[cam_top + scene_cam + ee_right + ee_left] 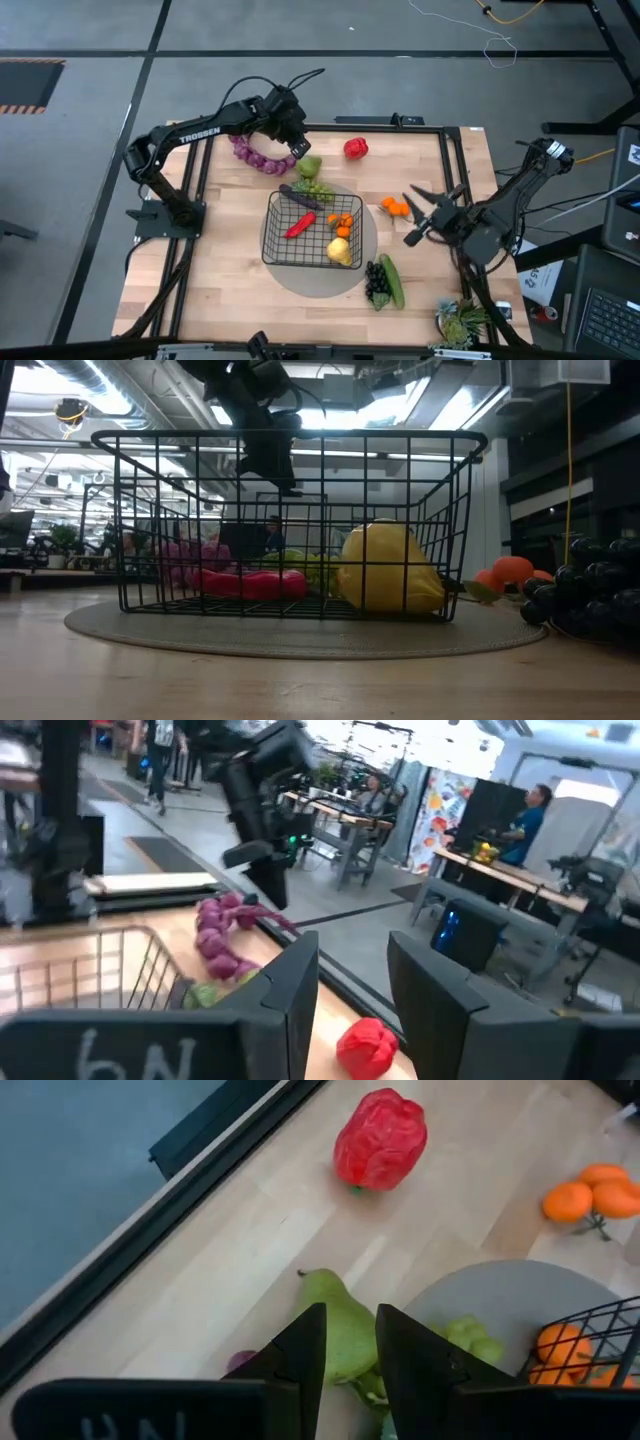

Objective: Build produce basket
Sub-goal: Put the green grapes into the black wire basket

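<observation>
The left claw point(350, 1348) hangs open directly over the green pear point(338, 1318) (right claw point(428, 213) waits open, farther).

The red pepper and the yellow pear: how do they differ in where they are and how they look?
The red pepper lies on bare wood near the table's far edge, outside the basket; the yellow pear sits inside the basket, in a near corner. The pepper is red with a lumpy, creased skin, while the pear is yellow and smoother. No arm holds either; the left gripper hovers by the green pear. Both are similarly small.
</observation>
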You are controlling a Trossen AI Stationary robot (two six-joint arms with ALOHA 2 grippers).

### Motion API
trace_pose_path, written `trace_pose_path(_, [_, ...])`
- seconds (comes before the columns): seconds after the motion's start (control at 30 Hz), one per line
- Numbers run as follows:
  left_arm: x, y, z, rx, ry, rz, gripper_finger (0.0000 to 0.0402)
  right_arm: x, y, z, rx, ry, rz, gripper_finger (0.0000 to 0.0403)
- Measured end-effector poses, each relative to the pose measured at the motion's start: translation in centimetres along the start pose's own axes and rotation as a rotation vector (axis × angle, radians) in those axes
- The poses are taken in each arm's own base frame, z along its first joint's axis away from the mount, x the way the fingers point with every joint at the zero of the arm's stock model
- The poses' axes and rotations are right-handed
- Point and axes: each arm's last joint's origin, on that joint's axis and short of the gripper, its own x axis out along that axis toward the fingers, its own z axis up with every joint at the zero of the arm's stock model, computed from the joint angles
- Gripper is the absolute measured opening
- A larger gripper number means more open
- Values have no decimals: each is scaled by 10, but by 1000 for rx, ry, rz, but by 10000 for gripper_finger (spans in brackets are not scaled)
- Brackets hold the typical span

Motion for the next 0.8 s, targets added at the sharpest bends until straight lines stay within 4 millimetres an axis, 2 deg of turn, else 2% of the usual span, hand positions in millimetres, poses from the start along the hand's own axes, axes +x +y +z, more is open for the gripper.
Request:
trace_pose_path(0.2, [0, 9, 2, -13, -16, 74, 85, 6, -31, 12, 53, 6, -34, 126])
trace_pose_path(0.33, [-1, 10, 1, -1, -11, 109, 95, 10, -43, 14, 82, 11, -65, 126])
trace_pose_path(0.6, [-1, 10, -10, 109, 106, 120, 175, 15, -45, 13, 75, 15, -92, 126])
trace_pose_path(0.7, [-4, 13, -22, 166, 235, 144, 195, 15, -45, 12, 86, 15, -92, 126])
trace_pose_path(0.8, [-9, 24, -34, 145, 384, 234, 198, 15, -45, 9, 90, 15, -92, 126])
